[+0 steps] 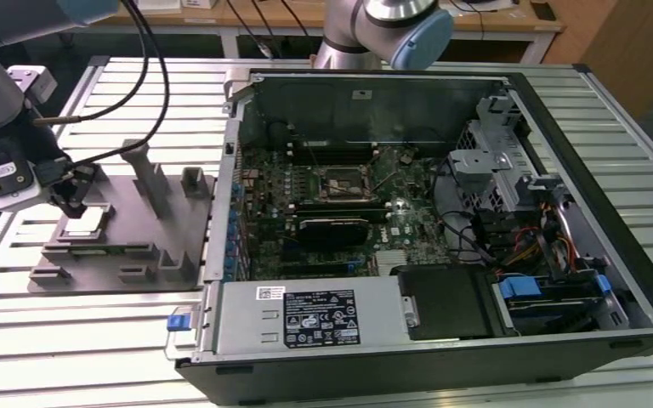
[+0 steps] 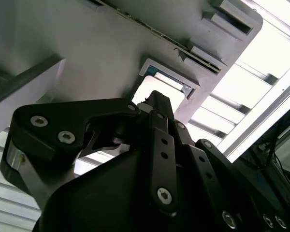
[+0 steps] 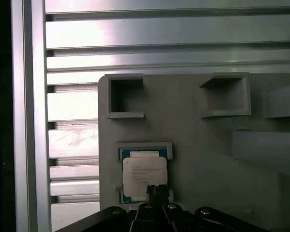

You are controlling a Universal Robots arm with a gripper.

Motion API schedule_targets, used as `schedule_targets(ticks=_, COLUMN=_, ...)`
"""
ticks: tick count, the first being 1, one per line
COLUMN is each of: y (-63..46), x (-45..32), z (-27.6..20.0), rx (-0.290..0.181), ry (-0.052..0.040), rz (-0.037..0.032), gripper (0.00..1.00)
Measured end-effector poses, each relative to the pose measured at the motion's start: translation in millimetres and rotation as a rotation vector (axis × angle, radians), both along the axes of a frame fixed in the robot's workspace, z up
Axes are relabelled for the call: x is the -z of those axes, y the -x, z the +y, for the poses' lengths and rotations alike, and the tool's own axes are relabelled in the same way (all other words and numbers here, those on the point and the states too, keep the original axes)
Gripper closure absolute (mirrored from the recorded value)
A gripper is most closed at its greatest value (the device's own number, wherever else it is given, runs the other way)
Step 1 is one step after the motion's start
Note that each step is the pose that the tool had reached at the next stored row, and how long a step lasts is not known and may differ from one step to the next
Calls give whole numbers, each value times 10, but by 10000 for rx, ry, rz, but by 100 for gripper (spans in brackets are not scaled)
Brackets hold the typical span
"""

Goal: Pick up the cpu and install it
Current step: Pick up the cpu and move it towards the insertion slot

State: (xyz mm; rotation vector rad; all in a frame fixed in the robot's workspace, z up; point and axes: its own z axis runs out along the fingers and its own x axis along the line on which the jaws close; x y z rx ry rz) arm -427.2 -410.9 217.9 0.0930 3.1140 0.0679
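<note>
A: Exterior view, where's the cpu?
B: Far left, mid-height. The cpu lies flat in a recess of the grey tray, well apart from the open computer case that takes up the centre and right. The socket is on the board, centre frame.
A: Gripper?
B: The gripper hangs just above the cpu, tips down. This angle doesn't settle the fingers.
A: Wrist views?
B: First wrist view looks straight down. It shows the silver plate, the green rim, and 2 fingertips pressed together over 1 edge of the chip, not around it. Can't tell if they touch. Second wrist view shows the black linkages side-on, with the recess washed out bright.
</note>
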Motion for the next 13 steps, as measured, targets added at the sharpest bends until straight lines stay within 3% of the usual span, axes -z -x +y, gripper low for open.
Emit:
schedule_targets(ticks=6, y=18, x=109, z=14, rx=-250, ry=-1, rz=0, gripper=89)
schedule_targets(ticks=13, y=39, x=210, z=86, rx=-271, ry=0, rz=0, gripper=89)
